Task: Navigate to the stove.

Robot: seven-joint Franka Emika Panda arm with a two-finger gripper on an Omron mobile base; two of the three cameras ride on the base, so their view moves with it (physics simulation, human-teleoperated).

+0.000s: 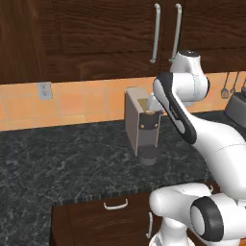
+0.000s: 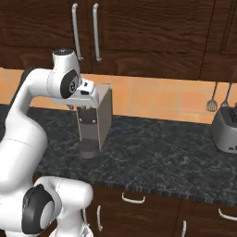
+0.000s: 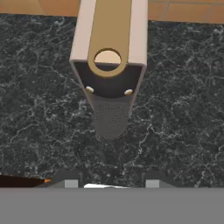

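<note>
Left base view: white arm folded up over a dark speckled surface (image 1: 57, 158), with a boxy coffee machine (image 1: 141, 126) standing against the orange tile backsplash. Dark wood cabinets above, drawer with a pale handle (image 1: 116, 205) below the surface edge. At the far right edge sits a rounded grey toaster (image 1: 238, 109), with utensils hanging on the wall just above it. No stove here; no black cooktop, grates or knobs anywhere in frame.

Right base view: same scene from the other side. Coffee machine (image 2: 96, 121) is just in front of the wrist; the toaster (image 2: 225, 129) sits far right on the surface, and two spatulas (image 2: 212, 102) hang on the tiles beside it. Again no stove. My guess is it lies beyond the frame, side unknown.

Hand view: looks down on the coffee machine (image 3: 110, 57), round opening on top, drip grille below. The tool (image 3: 108, 183) points at bare surface; both tips (image 3: 70, 181) stand apart with nothing between them, so released and empty.

Step in hand, as I judge it: drive the base along the surface until the cooktop comes into view. To do it well, keep the arm tucked and clear of the coffee machine and upper cabinets, move parallel to the surface edge, and stop squarely facing the burners rather than the toaster.
</note>
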